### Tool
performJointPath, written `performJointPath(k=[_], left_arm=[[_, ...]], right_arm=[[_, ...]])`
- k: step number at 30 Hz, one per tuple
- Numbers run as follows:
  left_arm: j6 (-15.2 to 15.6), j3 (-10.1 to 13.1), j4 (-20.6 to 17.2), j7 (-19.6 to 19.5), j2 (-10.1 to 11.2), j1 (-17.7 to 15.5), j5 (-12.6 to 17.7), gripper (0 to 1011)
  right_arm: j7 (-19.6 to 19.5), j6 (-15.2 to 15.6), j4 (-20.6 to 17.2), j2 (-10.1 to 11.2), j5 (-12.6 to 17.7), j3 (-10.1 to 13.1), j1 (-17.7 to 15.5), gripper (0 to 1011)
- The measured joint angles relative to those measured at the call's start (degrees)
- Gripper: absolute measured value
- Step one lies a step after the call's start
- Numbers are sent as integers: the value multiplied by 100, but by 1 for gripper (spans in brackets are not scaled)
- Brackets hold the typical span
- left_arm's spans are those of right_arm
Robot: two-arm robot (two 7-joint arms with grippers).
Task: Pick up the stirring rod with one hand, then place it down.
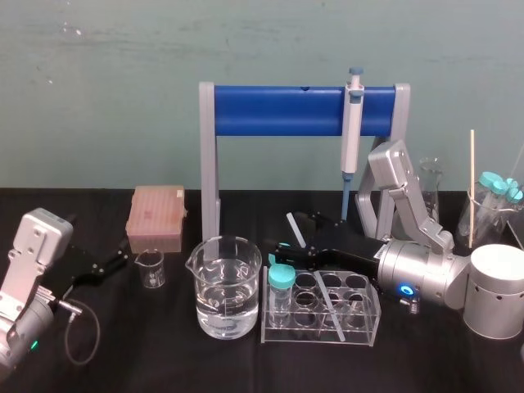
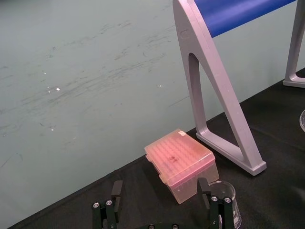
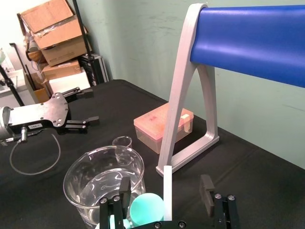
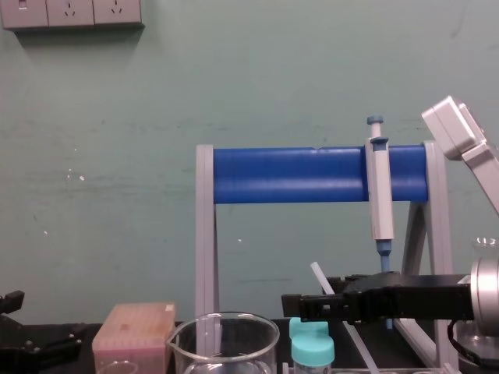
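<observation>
Pick-up step, no grasp at this moment. My right pincer (image 3: 164, 187) is released, jaws straddling the stirring rod (image 3: 167, 200), which leans in the clear tube rack (image 1: 360, 327), right of centre on the worktop. Next: clench, then lift clear. My left pincer (image 1: 121, 255) is parked left, released.

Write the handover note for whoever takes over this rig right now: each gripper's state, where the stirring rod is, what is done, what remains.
Right gripper: open, reaching over the clear tube rack, one finger on each side of the stirring rod, not clamped on it.
Left gripper: open, parked low at the table's left.
Rod: leaning tilted in the rack, its upper end between the right jaws.
Done: right gripper lined up on the rod.
Left: probably close, lift, then set the rod down. Whether a lift has already happened cannot be told.
</observation>
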Motion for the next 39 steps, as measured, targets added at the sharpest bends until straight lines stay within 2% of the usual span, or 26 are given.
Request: performJointPath(k=[6, 7, 8, 10, 11, 13, 14, 18, 21, 29, 35, 39], left_arm=[[0, 0, 0, 0, 0, 0, 0, 1000], [0, 0, 0, 0, 0, 0, 0, 1000], [0, 0, 0, 0, 0, 0, 0, 1000], [0, 0, 0, 0, 0, 0, 0, 1000], [0, 0, 0, 0, 0, 0, 0, 1000], [0, 0, 0, 0, 0, 0, 0, 1000], [0, 0, 0, 0, 0, 0, 0, 1000], [0, 0, 0, 0, 0, 0, 0, 1000], [0, 0, 0, 0, 0, 0, 0, 1000], [0, 0, 0, 0, 0, 0, 0, 1000], [0, 0, 0, 0, 0, 0, 0, 1000], [0, 0, 0, 0, 0, 0, 0, 1000]], right_arm=[[-5, 6, 4, -2, 4, 3, 1, 812], [-6, 7, 5, -3, 5, 4, 1, 760], [-6, 7, 5, -3, 5, 4, 1, 760], [-7, 8, 5, -3, 6, 5, 1, 663], [-7, 9, 5, -3, 6, 5, 1, 663], [-8, 10, 5, -3, 7, 6, 1, 603], [-9, 10, 5, -3, 8, 6, 1, 541], [-11, 12, 5, -3, 9, 6, 1, 459], [-14, 14, 5, -3, 11, 6, 1, 316], [-16, 15, 5, -3, 15, 6, 1, 87], [-16, 1, 5, -6, 10, 9, -4, 69], [-27, -266, 13, -54, -42, 94, -80, 69]])
